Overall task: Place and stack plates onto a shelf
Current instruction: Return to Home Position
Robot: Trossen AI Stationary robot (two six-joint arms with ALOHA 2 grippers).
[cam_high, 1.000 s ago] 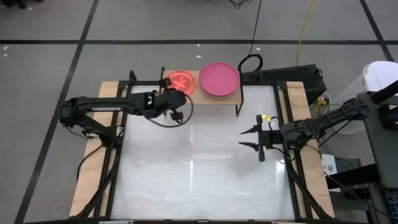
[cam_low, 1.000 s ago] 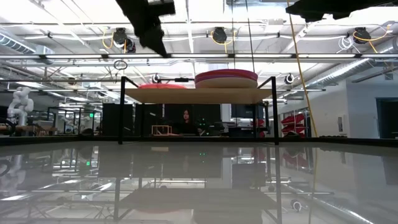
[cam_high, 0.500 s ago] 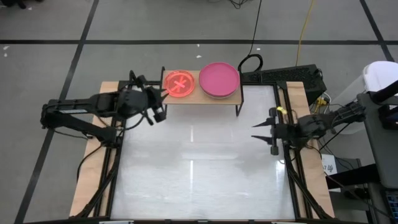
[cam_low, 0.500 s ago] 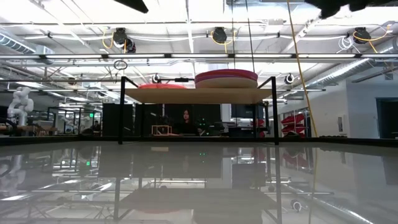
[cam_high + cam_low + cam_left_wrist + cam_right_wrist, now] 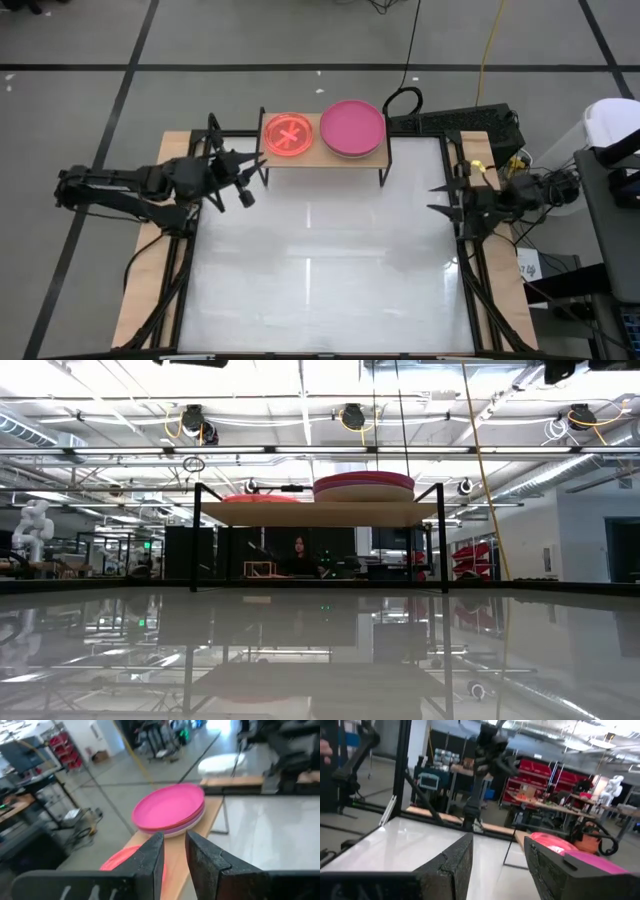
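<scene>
The light-wood shelf (image 5: 322, 152) stands on black legs at the table's far edge. A translucent orange plate (image 5: 288, 134) lies flat on its left half. A stack of large plates with a magenta one on top (image 5: 352, 127) rests on its right half; a purple rim (image 5: 189, 824) shows beneath it. My left gripper (image 5: 250, 178) hovers open with a narrow gap, left of the shelf and apart from it. My right gripper (image 5: 432, 198) hovers open near the table's right edge. In the left wrist view the orange plate (image 5: 122, 861) is partly hidden behind my fingers.
The white tabletop (image 5: 320, 270) spreads in front of the shelf, framed by black rails (image 5: 470, 290). Cables and a dark box (image 5: 470, 120) lie beyond the far right corner. In the low view the shelf (image 5: 320, 513) stands raised, with room beneath the board.
My left gripper has drawn back from the orange plate on the shelf toward the table's left edge and risen out of the low view. My right gripper has pulled away toward the right edge and also risen. The plates have stayed in place on the shelf.
</scene>
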